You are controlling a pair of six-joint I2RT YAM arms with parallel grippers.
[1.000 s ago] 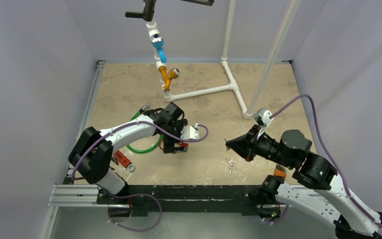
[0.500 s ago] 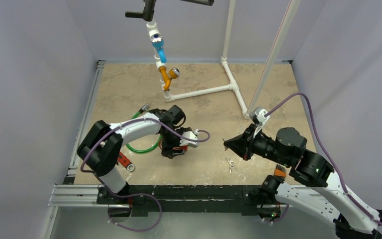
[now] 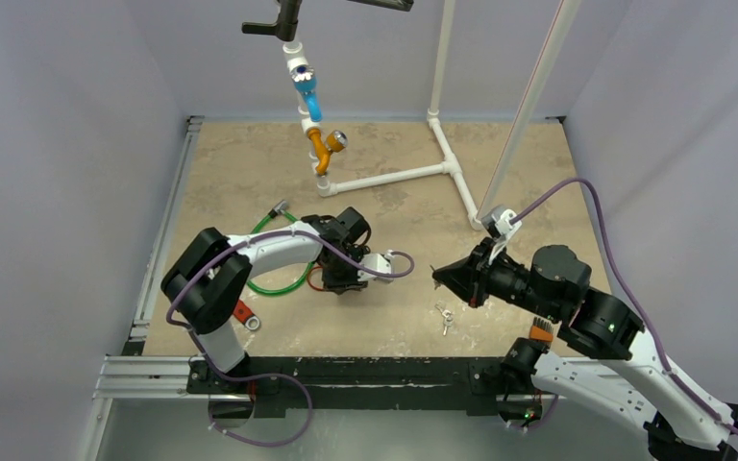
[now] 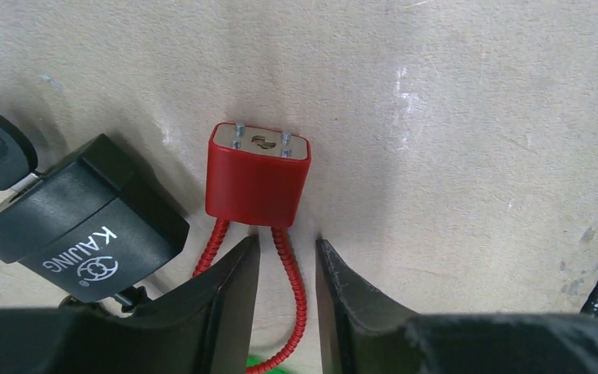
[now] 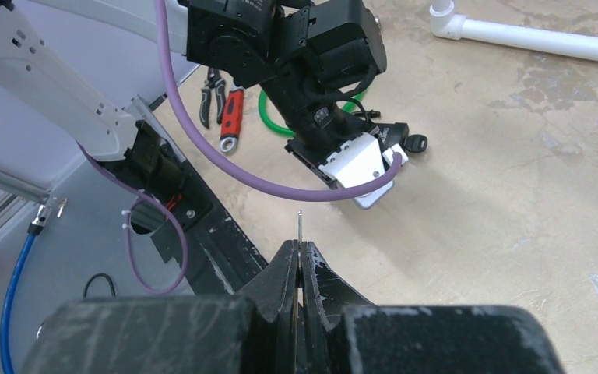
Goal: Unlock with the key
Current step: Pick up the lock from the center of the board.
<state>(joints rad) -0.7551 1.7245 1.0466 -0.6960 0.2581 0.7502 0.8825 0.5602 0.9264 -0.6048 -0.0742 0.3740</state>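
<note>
You are viewing a mottled beige, stone-textured desk between grey walls: left fingers are straddling, unclosed, the ribbed cable of the red padlock mid-desk; right fingers are pinching the thin key.

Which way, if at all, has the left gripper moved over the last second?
Yes. In the top view the left gripper has moved slightly down towards the desk, beside the green cable loop, which has stayed where it lay.
</note>
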